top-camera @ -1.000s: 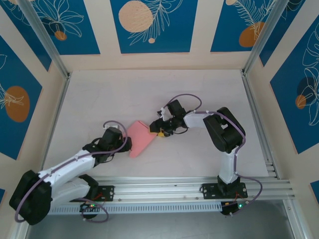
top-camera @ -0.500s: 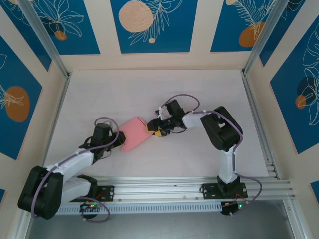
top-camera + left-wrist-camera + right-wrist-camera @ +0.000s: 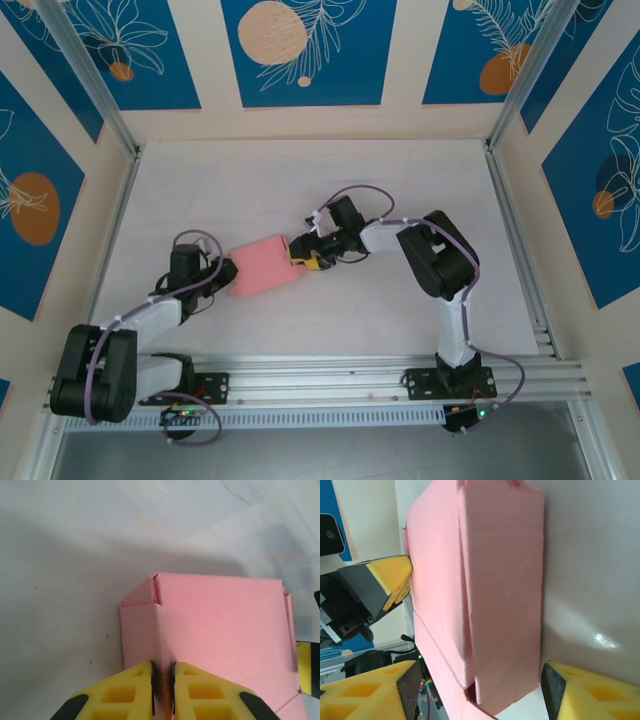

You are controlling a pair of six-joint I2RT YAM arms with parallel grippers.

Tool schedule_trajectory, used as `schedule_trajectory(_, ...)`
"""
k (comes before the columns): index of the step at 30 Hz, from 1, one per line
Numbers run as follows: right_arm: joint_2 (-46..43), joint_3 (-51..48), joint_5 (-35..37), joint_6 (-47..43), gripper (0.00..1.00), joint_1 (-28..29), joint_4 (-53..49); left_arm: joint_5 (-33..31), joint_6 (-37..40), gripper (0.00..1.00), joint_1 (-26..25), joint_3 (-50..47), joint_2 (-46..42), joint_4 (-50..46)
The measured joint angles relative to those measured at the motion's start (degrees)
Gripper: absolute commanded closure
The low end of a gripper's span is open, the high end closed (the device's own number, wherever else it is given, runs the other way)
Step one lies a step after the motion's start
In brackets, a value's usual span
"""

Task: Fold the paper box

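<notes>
Left gripper (image 3: 218,276) is nipped almost shut on the paper box (image 3: 263,266), its fingers (image 3: 136,690) clamping a wall edge, apparently to anchor that end. Right gripper (image 3: 300,259) stands spread wide, straddling the opposite end, perhaps to square the sides; whether it presses cannot be told. Between them the pink box rests on the table (image 3: 350,180), left of centre. One corner flap (image 3: 152,586) looks untucked, probably the fold remaining.
</notes>
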Motion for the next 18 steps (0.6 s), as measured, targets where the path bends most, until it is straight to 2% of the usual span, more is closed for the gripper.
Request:
schedule_trajectory(12,0.35,2.12,1.03,-1.01,0.24,0.37,-2.40,4.46,0.02,0.93,3.37,0.00,1.11,1.07)
schedule_trajectory(18,2.95,3.98,-1.66,1.57,0.25,0.59,1.49,8.37,-0.09,0.93,6.01,0.02,4.46,4.74)
